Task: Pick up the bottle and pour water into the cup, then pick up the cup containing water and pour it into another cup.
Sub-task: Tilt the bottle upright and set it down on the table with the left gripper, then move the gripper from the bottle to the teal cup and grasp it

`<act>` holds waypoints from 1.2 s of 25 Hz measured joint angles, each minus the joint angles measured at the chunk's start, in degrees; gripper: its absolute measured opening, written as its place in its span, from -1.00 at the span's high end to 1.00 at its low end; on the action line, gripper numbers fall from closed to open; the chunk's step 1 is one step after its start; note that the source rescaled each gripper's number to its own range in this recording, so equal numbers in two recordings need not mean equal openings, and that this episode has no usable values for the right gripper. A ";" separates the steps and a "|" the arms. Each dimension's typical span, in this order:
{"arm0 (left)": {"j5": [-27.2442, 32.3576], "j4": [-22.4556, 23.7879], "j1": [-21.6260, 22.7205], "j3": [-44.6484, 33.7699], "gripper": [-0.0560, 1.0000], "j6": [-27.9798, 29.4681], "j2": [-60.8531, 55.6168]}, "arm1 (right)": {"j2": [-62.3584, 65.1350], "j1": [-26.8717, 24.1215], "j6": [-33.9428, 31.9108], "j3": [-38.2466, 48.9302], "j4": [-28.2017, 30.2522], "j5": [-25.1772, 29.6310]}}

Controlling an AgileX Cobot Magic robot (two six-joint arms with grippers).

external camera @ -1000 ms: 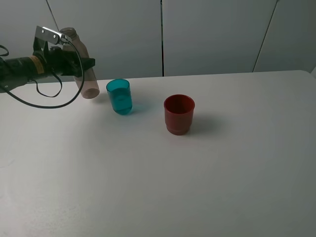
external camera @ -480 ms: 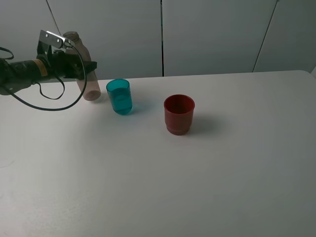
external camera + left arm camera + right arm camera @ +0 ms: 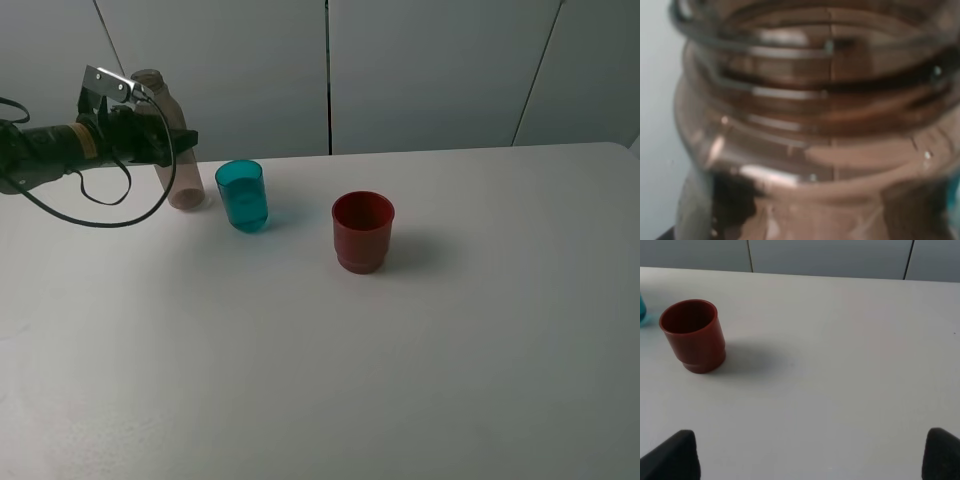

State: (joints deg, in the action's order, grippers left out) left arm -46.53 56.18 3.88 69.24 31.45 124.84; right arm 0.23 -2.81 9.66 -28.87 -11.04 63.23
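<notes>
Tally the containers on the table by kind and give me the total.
Bottles: 1, the smoky bottle
Cups: 2, the teal cup and the red cup
Total: 3

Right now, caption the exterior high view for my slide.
Left gripper grips the bottle beside the teal cup; the red cup stands apart.

Evenly lit white table point(image 3: 400, 380) spreads beneath and right of the left claw point(image 3: 168, 137); grey panelled wall point(image 3: 430, 70), dark seams point(image 3: 328, 75), stands behind.
</notes>
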 joint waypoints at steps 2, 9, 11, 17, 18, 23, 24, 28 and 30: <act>0.00 0.08 0.00 0.00 0.89 0.63 0.00 | 0.00 0.00 0.00 0.00 0.00 0.00; 0.57 0.50 0.00 0.00 0.73 0.89 0.00 | 0.00 0.00 0.00 0.00 0.00 0.00; 0.69 0.50 0.00 0.00 0.06 1.01 0.00 | 0.00 0.00 0.00 0.00 0.00 0.00; 0.59 0.50 0.00 0.00 -0.97 1.01 0.00 | 0.00 0.00 0.00 0.00 0.00 0.00; 0.59 0.55 0.00 0.00 -0.99 1.12 0.00 | 0.00 0.00 0.00 0.00 0.00 0.00; 0.59 1.47 0.00 0.00 -0.97 2.05 0.00 | 0.00 0.00 0.00 0.00 0.00 0.00; 0.69 1.93 0.00 0.00 -0.97 2.40 0.00 | 0.00 0.00 0.00 0.00 0.00 0.00; 3.19 4.45 0.00 0.00 -0.97 3.92 -0.49 | 0.00 0.00 0.00 0.00 0.00 0.00; 4.92 5.59 0.00 -0.17 -0.97 4.38 -1.56 | 0.00 0.00 0.00 0.00 0.00 0.00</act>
State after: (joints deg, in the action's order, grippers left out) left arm -41.61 61.77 3.88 69.07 35.83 123.28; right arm 0.23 -2.81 9.66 -28.87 -11.04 63.23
